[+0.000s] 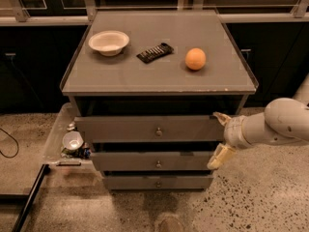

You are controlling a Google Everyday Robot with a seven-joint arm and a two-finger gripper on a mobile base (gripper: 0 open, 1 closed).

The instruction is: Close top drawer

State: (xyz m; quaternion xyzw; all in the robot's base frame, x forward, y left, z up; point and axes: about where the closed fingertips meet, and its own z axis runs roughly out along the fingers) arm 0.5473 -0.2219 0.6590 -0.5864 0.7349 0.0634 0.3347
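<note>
The top drawer (145, 128) is the uppermost of three grey fronts in a grey cabinet, with a small round metal knob (158, 130) at its centre. It stands slightly pulled out, with a dark gap above it under the cabinet top. My gripper (218, 140) is at the drawer front's right end, on a pale arm coming in from the right. Its fingers (217, 157) are spread apart, one by the drawer's upper right corner and one lower, beside the middle drawer (154, 161).
On the cabinet top (159, 79) lie a white bowl (108, 42), a dark flat packet (154, 52) and an orange (195, 59). A clear tray (57, 144) with a cup and small items sits at the cabinet's left. The bottom drawer (157, 181) is below. The floor is speckled stone.
</note>
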